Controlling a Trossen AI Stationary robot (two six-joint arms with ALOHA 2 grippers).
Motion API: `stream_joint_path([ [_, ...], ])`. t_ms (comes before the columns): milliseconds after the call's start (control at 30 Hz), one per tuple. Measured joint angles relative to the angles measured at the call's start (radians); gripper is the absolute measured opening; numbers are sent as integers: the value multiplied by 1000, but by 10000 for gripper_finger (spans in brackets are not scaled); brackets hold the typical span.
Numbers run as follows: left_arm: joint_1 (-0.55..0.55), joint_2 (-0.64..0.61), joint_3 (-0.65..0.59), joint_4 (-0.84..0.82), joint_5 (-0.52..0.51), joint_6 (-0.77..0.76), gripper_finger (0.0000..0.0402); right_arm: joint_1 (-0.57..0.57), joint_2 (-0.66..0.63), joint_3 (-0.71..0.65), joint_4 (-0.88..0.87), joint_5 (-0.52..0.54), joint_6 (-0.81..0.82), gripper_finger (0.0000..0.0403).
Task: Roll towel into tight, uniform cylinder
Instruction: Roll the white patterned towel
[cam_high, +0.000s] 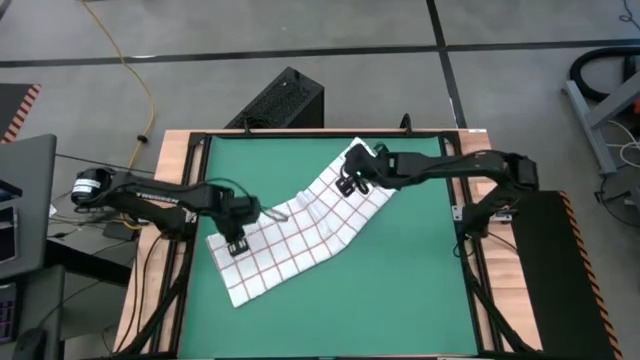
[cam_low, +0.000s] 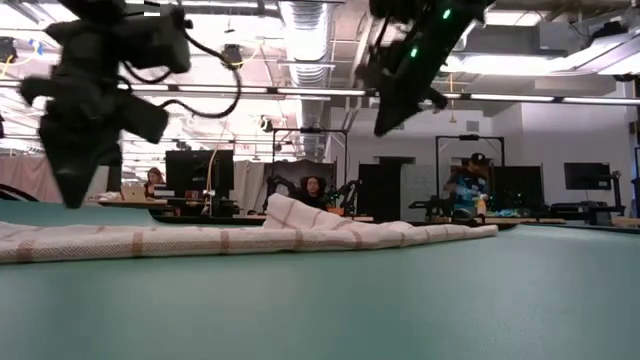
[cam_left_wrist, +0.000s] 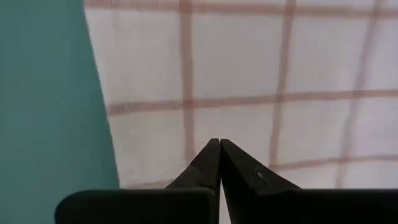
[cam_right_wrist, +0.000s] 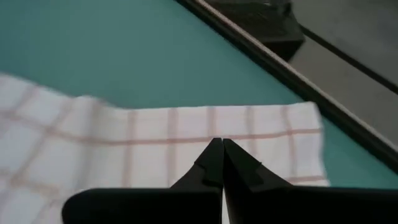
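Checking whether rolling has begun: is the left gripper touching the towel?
Apart. The low view shows the left gripper hanging shut above the towel, with background visible between its tip and the cloth.

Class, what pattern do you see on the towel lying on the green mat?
White towel with a grid of thin red-brown lines; clearest in the left wrist view.

Pretty open workshop space: grey concrete floor (cam_high: 330, 40) with a yellow cable (cam_high: 140, 80) snaking across, exposed ceiling ducts (cam_low: 305, 25), monitors (cam_low: 195, 170), people seated at desks.
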Motion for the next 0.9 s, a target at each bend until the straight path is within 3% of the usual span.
stream_joint_path([
  [100,-81,2,-36,-13,-77,-141,0,78,-39,0,-14,6,42,20],
  [233,-192,2,-77,-5,-106,-321,0,190,-77,0,-43,6,85,19],
  [533,-437,4,-177,228,40,-790,0,443,-98,0,-125,12,250,19],
  [667,-507,8,-183,470,-4,-976,0,545,-88,0,-144,43,308,19],
  [900,-544,87,-173,1065,-282,-1068,0,695,-86,-5,-107,77,259,22],
])
